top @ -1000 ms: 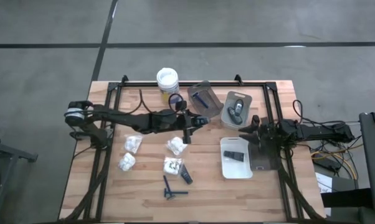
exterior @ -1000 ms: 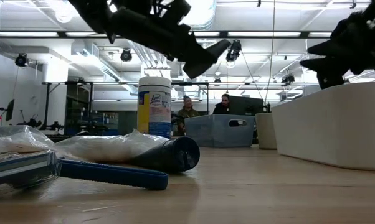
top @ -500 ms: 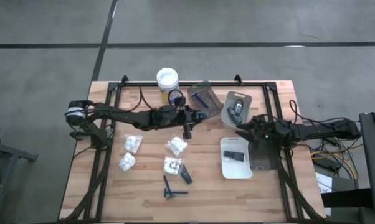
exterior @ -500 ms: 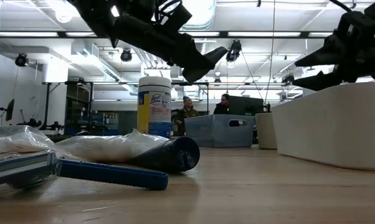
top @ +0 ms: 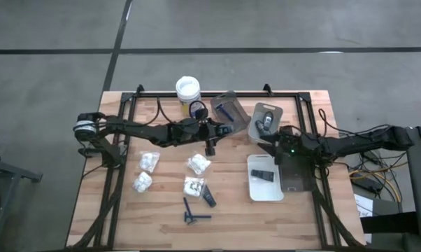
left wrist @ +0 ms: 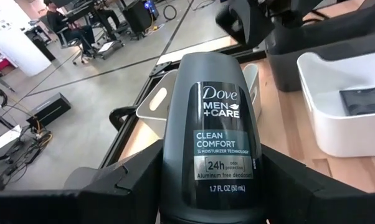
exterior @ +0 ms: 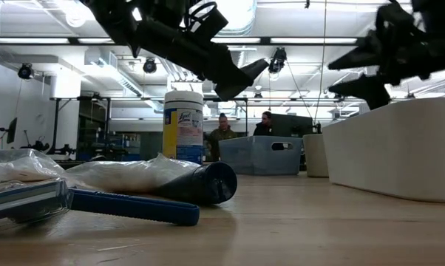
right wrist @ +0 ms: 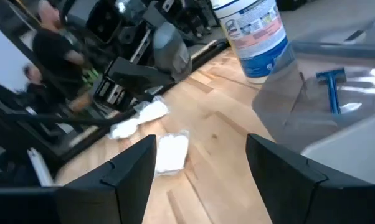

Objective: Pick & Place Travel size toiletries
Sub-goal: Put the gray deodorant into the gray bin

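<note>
My left gripper (top: 223,131) is over the table's middle, shut on a dark grey oval bottle (left wrist: 212,124) labelled Dove; the right wrist view shows this bottle (right wrist: 169,46) too. My right gripper (top: 263,144) hovers open just to its right, near the trays, with its fingers (right wrist: 134,165) spread wide and empty. Several white packets (top: 149,161) lie on the wood, with a black tube (top: 209,196) and a blue razor (top: 193,210) nearer the near edge. Another razor (top: 226,110) lies in a grey tray, and a bottle (top: 266,120) in the tray beside it. My left gripper pinches the bottle between its two fingers (left wrist: 128,180), one on each narrow side of the lower body (left wrist: 175,186), label toward the camera. The fingers come level from the table's left. The bottle lies along them, rounded end (left wrist: 211,62) forward, lifted clear of the table.
A white-lidded tub (top: 188,89) stands near the far edge. A white tray (top: 256,192) holding a black tube (top: 265,175) and a grey tray (top: 294,183) sit on the right side. A black frame (top: 126,105) runs around the tabletop. People sit far behind the table (exterior: 222,129).
My right gripper has moved toward the table's left, closing on the left gripper and its bottle, and has stayed at about the same height. The left gripper has kept the bottle and barely shifted.
</note>
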### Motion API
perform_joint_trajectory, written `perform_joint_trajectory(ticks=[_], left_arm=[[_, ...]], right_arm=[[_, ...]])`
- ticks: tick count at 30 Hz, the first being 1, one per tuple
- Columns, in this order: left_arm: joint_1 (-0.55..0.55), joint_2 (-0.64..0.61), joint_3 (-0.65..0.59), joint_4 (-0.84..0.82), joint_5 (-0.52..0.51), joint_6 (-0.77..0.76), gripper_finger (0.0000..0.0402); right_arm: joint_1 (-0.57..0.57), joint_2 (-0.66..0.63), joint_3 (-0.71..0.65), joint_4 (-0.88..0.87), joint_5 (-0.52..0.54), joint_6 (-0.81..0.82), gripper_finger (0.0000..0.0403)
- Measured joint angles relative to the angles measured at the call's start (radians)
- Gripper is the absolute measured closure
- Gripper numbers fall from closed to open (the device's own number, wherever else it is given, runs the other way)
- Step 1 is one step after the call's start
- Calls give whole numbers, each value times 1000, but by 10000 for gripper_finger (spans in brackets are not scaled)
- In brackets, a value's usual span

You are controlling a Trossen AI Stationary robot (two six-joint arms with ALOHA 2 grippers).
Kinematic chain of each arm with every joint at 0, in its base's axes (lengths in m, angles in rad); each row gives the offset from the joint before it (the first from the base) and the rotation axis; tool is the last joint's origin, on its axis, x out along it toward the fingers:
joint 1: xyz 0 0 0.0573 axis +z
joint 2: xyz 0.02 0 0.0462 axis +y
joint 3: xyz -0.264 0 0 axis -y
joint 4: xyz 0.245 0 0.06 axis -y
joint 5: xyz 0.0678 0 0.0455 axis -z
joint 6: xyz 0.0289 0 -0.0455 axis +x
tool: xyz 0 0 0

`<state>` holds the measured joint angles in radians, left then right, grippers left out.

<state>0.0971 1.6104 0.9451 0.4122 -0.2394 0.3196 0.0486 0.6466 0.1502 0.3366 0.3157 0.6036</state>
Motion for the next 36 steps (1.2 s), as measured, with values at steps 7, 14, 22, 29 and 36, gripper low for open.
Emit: perform_joint_trajectory(ticks=[7,14,22,29,36], left_arm=[[0,0,0,-38,-59,34,181],[-2,0,-1,-102,-145,117,181],[-16,0,-1,-108,-153,300,181],[-17,0,-1,-99,-149,335,181],[-27,0,-1,-63,-137,336,181]], right_arm=[[-1,247,213,-86,0,-134,173],[-41,440,384,-185,0,-177,173],[-141,569,468,-192,-124,-247,143],[-170,647,525,-165,-170,-287,122],[-179,720,577,-113,-184,-369,107]])
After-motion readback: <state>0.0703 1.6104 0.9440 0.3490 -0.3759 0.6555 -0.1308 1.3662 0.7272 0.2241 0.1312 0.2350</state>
